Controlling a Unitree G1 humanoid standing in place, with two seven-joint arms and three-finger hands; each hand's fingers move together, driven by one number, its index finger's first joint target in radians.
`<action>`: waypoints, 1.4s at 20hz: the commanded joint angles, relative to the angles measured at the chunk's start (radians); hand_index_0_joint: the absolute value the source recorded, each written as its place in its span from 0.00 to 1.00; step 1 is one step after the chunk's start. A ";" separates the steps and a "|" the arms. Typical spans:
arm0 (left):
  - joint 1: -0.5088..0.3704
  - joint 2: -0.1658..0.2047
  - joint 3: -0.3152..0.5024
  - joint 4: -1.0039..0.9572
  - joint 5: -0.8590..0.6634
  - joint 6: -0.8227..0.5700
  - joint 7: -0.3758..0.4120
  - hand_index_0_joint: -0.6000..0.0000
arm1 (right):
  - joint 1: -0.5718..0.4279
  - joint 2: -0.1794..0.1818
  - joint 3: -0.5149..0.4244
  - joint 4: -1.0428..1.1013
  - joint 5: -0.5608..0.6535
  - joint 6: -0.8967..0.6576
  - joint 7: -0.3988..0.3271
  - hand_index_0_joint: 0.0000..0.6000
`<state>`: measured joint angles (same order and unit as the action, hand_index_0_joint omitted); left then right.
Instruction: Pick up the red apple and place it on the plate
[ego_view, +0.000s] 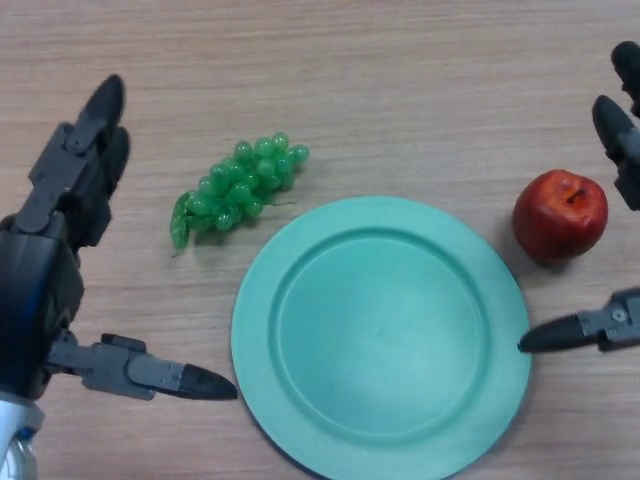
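The red apple (560, 215) sits upright on the wooden table (400, 80), stem dimple up, just beside the right rim of the green plate (300, 300) and not on it. The plate holds nothing.

I read the right hand (620, 140) as spread: its fingers show at the far right edge beyond the apple, and its thumb reaches in on the near side with the tip at the plate's rim. The apple lies in the gap between them, touching neither. The left hand (60, 230) rests at the left of the scene, fingers straight and thumb extended toward the plate, holding nothing.

Handling judgement: the apple looks rigid, smooth and glossy, likely light if it is a prop. A round, slick body can roll or squirt out under an off-centre pinch. I would take hold across its widest girth, fingers on the far side and thumb on the near side, with the palm at the apple's right side.

A bunch of green grapes (238, 188) lies to the far left of the plate, well apart from the apple and clear of the transfer path.
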<state>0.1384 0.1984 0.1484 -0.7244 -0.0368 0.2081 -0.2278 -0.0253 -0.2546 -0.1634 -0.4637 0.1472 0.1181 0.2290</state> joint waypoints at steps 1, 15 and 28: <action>-0.001 0.011 0.038 -0.090 -0.012 -0.095 0.028 1.00 | -0.109 -0.062 -0.046 0.123 -0.010 -0.209 -0.052 0.00; 0.053 -0.008 0.099 -0.082 -0.047 -0.130 0.036 1.00 | -0.454 -0.200 0.028 1.131 -0.397 -0.675 -0.247 0.83; 0.028 -0.003 0.067 -0.102 -0.050 -0.063 0.038 1.00 | -0.152 -0.040 0.065 0.296 -0.217 -0.256 -0.222 1.00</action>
<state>0.1828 0.1751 0.1670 -0.7617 -0.0590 0.2318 -0.2093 -0.1430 -0.2737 -0.0683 -0.1137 -0.0916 -0.0341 0.0285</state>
